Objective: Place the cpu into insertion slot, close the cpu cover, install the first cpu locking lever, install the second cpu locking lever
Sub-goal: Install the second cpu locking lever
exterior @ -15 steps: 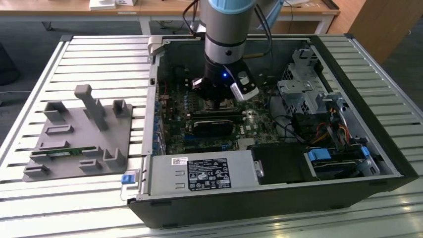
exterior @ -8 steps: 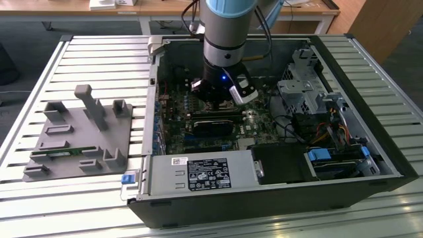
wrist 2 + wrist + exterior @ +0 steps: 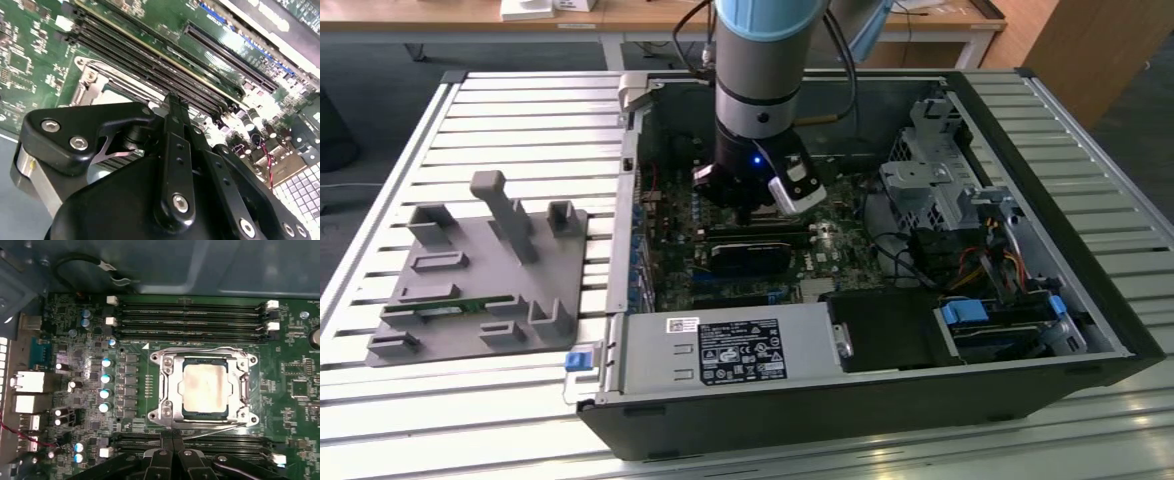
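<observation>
The small square cpu [image 3: 205,388] with its dull silver-grey metal top lies flat in the insertion slot [image 3: 185,413], face up, its edges running parallel to the long black memory slots [image 3: 190,320] on either side; being square, it has no clear long axis. The thin silvery cpu cover [image 3: 170,385], a frame plate with a large central cut-out, lies down around the chip, so the metal top shows through the opening. A thin wire lever [image 3: 220,428] runs along the socket's edge nearest the gripper, and another [image 3: 200,349] along the opposite edge; whether either is hooked I cannot tell. All this sits on the green circuit board [image 3: 295,385] inside the open black computer case [image 3: 1067,150], which lies on its side on the slatted metal worktop [image 3: 520,110]. The black gripper [image 3: 172,440] hangs just beside the socket, over the near bank of memory slots, with its two slim fingers [image 3: 175,125] pressed together and nothing between them. In the exterior view the arm [image 3: 761,70] comes straight down into the case, and a grey plastic fixture [image 3: 480,270] with upright pegs rests on the worktop towards the exterior view's left, well apart from the case.
</observation>
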`<act>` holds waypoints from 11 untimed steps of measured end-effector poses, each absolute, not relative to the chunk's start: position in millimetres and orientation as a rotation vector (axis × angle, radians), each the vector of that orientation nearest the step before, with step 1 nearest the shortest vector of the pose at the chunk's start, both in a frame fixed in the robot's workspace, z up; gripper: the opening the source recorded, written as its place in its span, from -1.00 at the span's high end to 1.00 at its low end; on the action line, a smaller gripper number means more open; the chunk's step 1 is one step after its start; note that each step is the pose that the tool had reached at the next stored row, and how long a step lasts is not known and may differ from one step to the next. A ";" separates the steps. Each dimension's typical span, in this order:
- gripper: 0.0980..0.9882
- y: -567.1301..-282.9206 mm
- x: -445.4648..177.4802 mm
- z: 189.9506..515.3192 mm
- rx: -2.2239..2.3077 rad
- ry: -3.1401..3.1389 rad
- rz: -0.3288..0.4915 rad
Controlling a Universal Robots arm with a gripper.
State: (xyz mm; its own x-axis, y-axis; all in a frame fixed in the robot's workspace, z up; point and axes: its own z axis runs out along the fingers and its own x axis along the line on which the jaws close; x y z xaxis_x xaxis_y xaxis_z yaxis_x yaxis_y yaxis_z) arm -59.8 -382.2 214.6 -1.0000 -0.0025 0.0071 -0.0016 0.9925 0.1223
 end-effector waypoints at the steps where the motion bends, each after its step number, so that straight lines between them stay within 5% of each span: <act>1: 0.98 -382.2 -60.1 213.4 0.003 -3.128 -0.192; 11: 0.98 -385.6 -61.0 207.6 -0.018 -3.128 -0.205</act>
State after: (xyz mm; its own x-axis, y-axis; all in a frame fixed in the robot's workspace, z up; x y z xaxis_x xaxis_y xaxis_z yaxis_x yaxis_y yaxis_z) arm -61.0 -385.6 207.6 -0.9999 0.0113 0.0074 0.0122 0.9914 0.1305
